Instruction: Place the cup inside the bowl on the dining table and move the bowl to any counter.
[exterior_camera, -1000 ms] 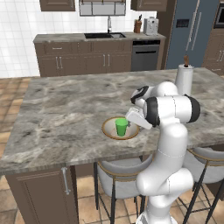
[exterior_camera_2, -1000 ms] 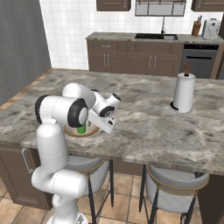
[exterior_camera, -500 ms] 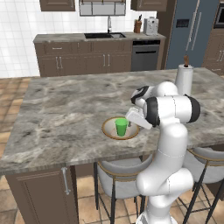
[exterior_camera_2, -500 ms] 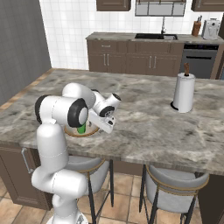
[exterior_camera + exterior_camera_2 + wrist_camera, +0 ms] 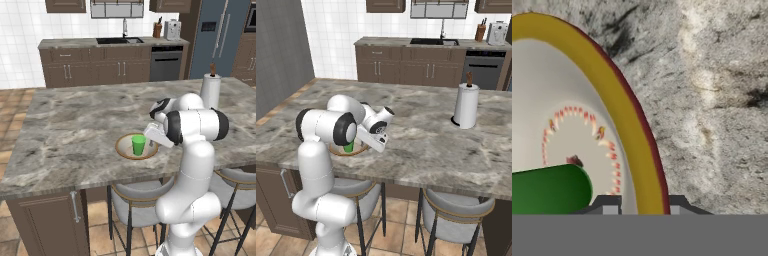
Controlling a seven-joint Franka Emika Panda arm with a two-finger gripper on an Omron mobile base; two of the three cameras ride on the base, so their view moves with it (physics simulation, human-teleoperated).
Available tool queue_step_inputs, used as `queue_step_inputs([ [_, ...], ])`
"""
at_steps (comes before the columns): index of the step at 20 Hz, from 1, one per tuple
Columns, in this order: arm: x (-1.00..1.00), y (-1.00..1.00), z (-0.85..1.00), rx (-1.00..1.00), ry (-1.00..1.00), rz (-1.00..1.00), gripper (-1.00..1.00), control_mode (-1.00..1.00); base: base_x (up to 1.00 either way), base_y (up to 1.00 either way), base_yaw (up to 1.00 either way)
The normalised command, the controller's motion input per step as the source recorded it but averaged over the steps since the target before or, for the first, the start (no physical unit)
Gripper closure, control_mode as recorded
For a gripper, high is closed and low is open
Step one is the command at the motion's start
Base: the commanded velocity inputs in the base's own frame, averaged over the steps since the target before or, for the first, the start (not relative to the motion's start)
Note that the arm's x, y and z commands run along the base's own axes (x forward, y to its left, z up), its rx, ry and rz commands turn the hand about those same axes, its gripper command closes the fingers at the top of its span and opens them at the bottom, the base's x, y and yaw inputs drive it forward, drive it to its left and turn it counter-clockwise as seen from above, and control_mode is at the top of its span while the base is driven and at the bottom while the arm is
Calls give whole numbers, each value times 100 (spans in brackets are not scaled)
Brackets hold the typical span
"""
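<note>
Jaws pinching the brown rim of the wide cream bowl (image 5: 643, 150), so a thin edge grip could tip it and dump the little green tumbler (image 5: 138, 144) onto the marble worktop (image 5: 75, 125).

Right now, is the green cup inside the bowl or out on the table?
Inside. The cup stands upright within the bowl, ringed by its brown rim, on the table.

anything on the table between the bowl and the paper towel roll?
Only bare marble of the dining table lies between the bowl and the paper towel roll, apart from the gripper at the bowl's rim; the right base view shows it.
</note>
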Motion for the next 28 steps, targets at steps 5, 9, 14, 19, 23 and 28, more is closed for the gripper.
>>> queue_step_inputs([
  [5,0,0,0,0,0,0,100,-100,0,0,0],
  [9,-4,0,0,1,0,0,100,-100,0,0,0],
  [14,-2,0,0,8,-1,0,100,-100,0,0,0],
  [19,0,0,1,12,-1,0,100,-100,0,0,0],
  [23,0,0,5,11,0,0,100,-100,0,0,0],
  [28,0,0,9,7,0,0,100,-100,0,0,0],
])
